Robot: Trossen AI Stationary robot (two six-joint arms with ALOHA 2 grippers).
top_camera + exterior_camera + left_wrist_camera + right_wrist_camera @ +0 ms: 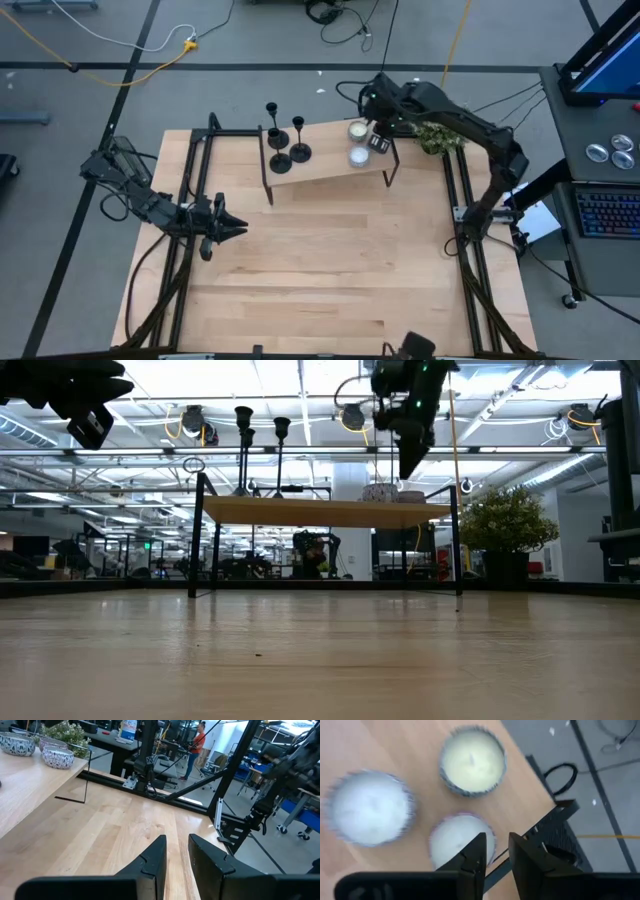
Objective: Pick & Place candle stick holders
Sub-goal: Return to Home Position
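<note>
The three candle stick holders (283, 140) stand upright at the left end of a small raised shelf (325, 165). Over its right end (above three candles (470, 762)) hangs the right gripper (495, 855), fingers seemingly slightly apart, holding nothing. The left gripper (176, 852) waits over the table (330, 270), narrowly parted.

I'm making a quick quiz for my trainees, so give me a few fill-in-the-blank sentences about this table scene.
1. The number of black candlesticks standing on the raised wooden shelf is ____.
2. The right gripper hangs above the ____ on that shelf.
3. The left gripper hovers over the bare table, holding ____.
4. Beside the shelf, at the table's far right corner, sits a small green ____.

Missing words: three; candles; nothing; plant
</note>
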